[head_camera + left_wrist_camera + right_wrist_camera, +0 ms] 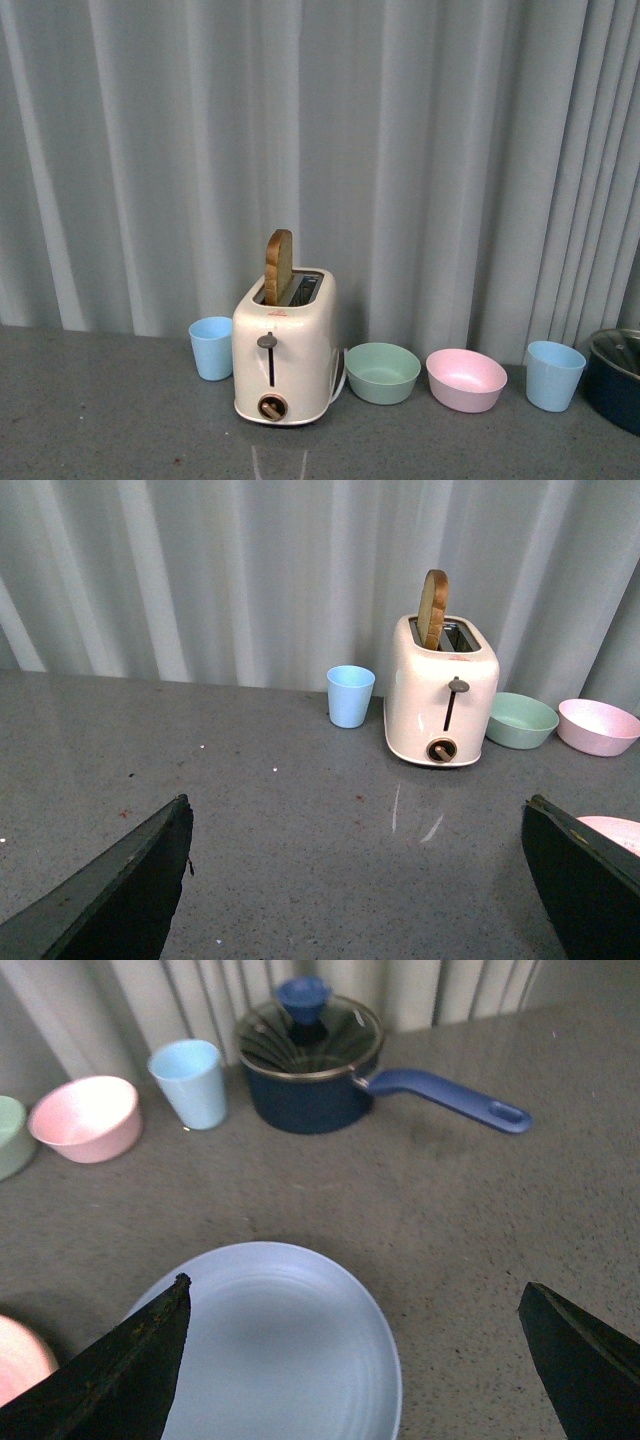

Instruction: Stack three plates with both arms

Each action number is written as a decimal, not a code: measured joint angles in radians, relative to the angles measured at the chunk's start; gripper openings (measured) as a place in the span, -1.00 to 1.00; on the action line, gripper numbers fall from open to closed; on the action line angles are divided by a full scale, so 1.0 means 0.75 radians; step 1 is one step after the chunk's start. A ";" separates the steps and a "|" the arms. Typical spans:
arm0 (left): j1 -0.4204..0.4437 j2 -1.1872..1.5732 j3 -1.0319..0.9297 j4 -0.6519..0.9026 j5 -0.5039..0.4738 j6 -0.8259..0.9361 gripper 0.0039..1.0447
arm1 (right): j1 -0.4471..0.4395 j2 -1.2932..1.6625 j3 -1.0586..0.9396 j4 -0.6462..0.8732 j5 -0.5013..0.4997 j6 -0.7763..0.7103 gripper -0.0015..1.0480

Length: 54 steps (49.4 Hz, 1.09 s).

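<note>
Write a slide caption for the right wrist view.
Open right tool above the round light blue plate; dark blue lidded saucepan, light blue cup and pink bowl beyond.

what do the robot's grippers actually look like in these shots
Only fingers show, and only in the wrist views. The left gripper has two matte black, wedge-shaped fingers that taper to a point, with paler worn edges. The right gripper has the same black wedges, one flecked with brownish specks. No cables, markings or arm links are visible, and the front view shows no arm.
</note>
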 joint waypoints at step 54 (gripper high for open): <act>0.000 0.000 0.000 0.000 0.000 -0.001 0.87 | -0.241 1.222 0.517 0.011 -0.237 -0.465 0.86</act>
